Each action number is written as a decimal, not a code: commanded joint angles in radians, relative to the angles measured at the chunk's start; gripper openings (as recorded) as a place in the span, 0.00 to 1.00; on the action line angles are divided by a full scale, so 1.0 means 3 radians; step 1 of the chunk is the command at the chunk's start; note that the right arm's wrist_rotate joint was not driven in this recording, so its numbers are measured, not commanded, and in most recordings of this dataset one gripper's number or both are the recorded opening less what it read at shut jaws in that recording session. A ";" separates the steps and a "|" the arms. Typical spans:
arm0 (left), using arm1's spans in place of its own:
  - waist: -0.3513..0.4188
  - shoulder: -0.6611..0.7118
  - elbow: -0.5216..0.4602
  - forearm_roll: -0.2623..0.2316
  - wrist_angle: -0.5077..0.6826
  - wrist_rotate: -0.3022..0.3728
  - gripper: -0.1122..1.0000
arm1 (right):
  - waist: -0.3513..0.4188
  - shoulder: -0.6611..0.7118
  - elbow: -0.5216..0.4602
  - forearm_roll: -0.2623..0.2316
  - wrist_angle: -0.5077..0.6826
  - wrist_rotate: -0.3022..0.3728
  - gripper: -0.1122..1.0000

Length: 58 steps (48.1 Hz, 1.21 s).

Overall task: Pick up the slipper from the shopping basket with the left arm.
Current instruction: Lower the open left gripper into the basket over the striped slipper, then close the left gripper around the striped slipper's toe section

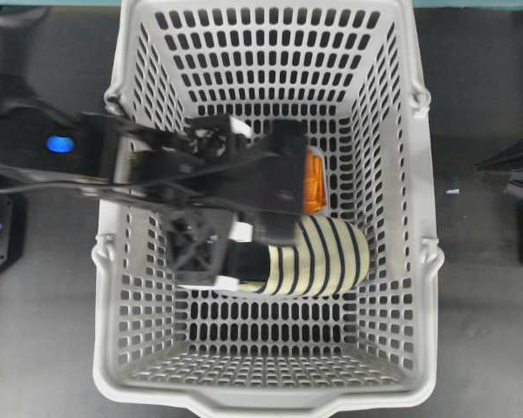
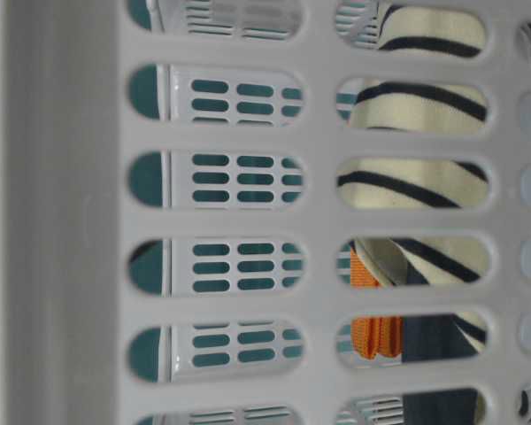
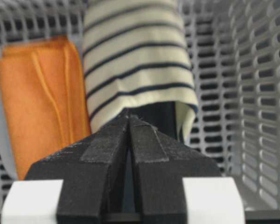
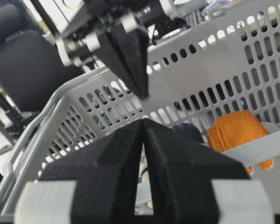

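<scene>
Your left arm (image 1: 87, 161) reached in over the left wall of the shopping basket (image 1: 418, 287), and its pincer (image 1: 244, 209) sat high, near the rim, fingers pressed together. In the left wrist view the tips met above the slipper's opening, by the edge of the striped upper; no cloth was caught between them. The slipper lay on the basket floor with its long axis running away from your pincer, heel nearest it and striped cream toe pointing toward the right wall. Just beside it, on the far side, lay the folded orange cloth (image 1: 314, 181). Further right, outside the basket, your right pincer (image 4: 143, 128) waited with its fingers clenched on nothing, so the left arm was plainly the nearer one.
</scene>
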 commanded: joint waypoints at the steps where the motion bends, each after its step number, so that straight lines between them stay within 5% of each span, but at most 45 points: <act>1: 0.0005 0.0133 -0.0266 0.0015 0.0153 0.0041 0.13 | 0.0010 0.0020 -0.0020 0.0005 -0.0026 0.0000 0.10; 12: 0.0041 0.0414 -0.0317 0.0015 0.0087 -0.0031 0.72 | 0.0031 0.0015 0.0010 0.0005 -0.0031 0.0000 0.10; 17: 0.0051 0.0527 -0.0286 0.0015 0.0072 -0.0061 0.90 | 0.0031 0.0020 0.0010 0.0005 -0.0036 0.0000 0.10; 51: -0.0026 0.0823 -0.0061 0.0015 -0.0143 -0.0235 0.91 | 0.0031 0.0020 0.0041 0.0005 -0.0020 0.0000 0.10; 58: -0.0015 0.0823 -0.0005 0.0015 -0.0230 -0.0235 0.85 | 0.0031 0.0020 0.0046 0.0005 -0.0015 0.0000 0.10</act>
